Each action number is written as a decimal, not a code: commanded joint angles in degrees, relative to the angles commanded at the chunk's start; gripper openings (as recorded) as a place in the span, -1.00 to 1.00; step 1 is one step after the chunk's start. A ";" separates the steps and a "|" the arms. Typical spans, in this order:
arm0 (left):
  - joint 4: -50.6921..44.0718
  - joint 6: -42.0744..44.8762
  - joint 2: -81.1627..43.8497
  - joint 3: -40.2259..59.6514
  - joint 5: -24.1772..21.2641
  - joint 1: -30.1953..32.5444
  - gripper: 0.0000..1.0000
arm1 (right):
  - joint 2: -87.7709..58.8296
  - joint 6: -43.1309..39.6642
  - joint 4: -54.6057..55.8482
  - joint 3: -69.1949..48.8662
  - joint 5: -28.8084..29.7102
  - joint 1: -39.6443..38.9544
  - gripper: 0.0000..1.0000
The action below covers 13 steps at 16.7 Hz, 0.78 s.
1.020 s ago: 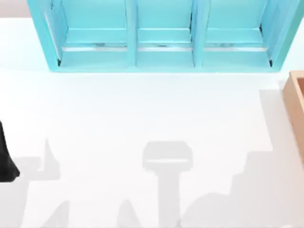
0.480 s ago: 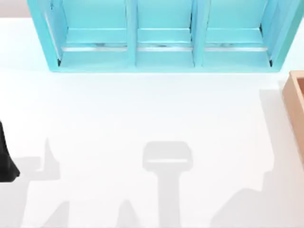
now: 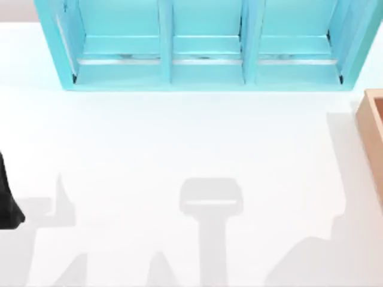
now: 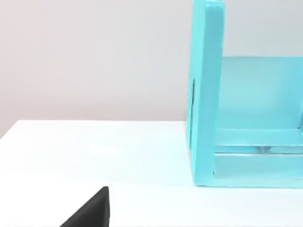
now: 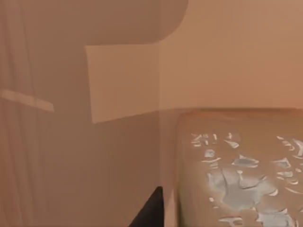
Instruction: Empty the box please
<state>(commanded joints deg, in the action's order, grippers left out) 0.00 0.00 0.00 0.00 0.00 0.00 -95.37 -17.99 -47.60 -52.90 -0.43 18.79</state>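
The box (image 3: pixel 374 140) is a light-brown container whose left wall juts in at the right edge of the top view. In the right wrist view its brown inner walls (image 5: pixel 118 71) meet at a corner. Inside it, a tan block with a flecked white mark (image 5: pixel 236 175) lies close to that corner. A black part of my right gripper (image 5: pixel 150 210) hangs inside the box right beside the block. My left arm (image 3: pixel 7 200) is parked at the table's left edge, and a black part of its gripper (image 4: pixel 90 213) sits over the bare white table.
A big turquoise shelf unit (image 3: pixel 203 48) with three bays stands along the back of the table; its end panel (image 4: pixel 206 94) is near the left wrist camera. Between shelf, box and left arm lies the white tabletop (image 3: pixel 191 143), crossed by grey shadows.
The right arm's shadow at the table's lower right has pulled back toward the right edge. The left arm, the box and the shelf have not moved.
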 joint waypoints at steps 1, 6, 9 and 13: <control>0.00 0.00 0.00 0.00 0.00 0.00 1.00 | 0.00 0.00 0.00 0.00 0.00 0.00 -0.21; 0.00 0.00 0.00 0.00 0.00 0.00 1.00 | 0.00 0.00 0.00 0.00 0.00 0.00 -0.96; 0.00 0.00 0.00 0.00 0.00 0.00 1.00 | 0.00 0.00 0.00 0.00 0.00 0.00 -1.00; 0.00 0.00 0.00 0.00 0.00 0.00 1.00 | 0.00 0.00 0.00 0.00 0.00 0.00 -1.00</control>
<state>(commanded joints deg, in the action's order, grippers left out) 0.00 0.00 0.00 0.00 0.00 0.00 -95.37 -17.99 -47.60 -52.90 -0.43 18.79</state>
